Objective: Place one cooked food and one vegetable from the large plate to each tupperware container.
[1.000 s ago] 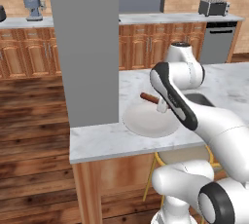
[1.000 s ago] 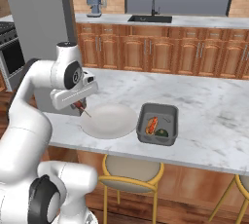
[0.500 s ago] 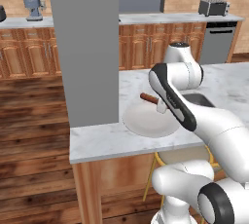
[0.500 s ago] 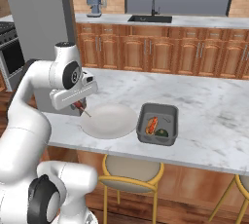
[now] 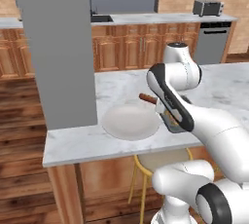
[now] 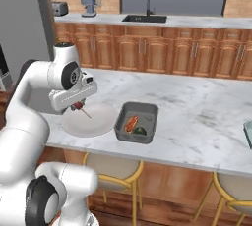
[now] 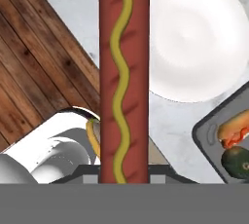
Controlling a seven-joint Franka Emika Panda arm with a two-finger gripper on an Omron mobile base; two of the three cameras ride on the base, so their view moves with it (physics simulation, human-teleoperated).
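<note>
We are holding a sausage [image 7: 123, 77] with a wavy line of mustard along it, gripping it between our fingers so that it is running straight up the middle of the hand view; in the left base view its brown end [image 5: 147, 98] is sticking out to the left of the hand, above the far right edge of the large plate [image 5: 130, 120]. Our gripper [image 6: 78, 106] is hanging over the plate [image 6: 91, 123], closed on the sausage, which is showing there as a small reddish piece with a thin stick pointing down toward the plate. The plate itself is lying bare near the front edge of the marble counter [image 6: 197, 117]. Just to its right the dark grey container [image 6: 137, 122] is sitting, touching or nearly touching the plate's rim, and it is already holding a hot dog in a bun [image 6: 131, 123] and a dark green vegetable [image 6: 141, 131] side by side. The pale blue-grey container [image 6: 248, 133] is peeking in at the far right edge of the counter, well apart from the plate.
</note>
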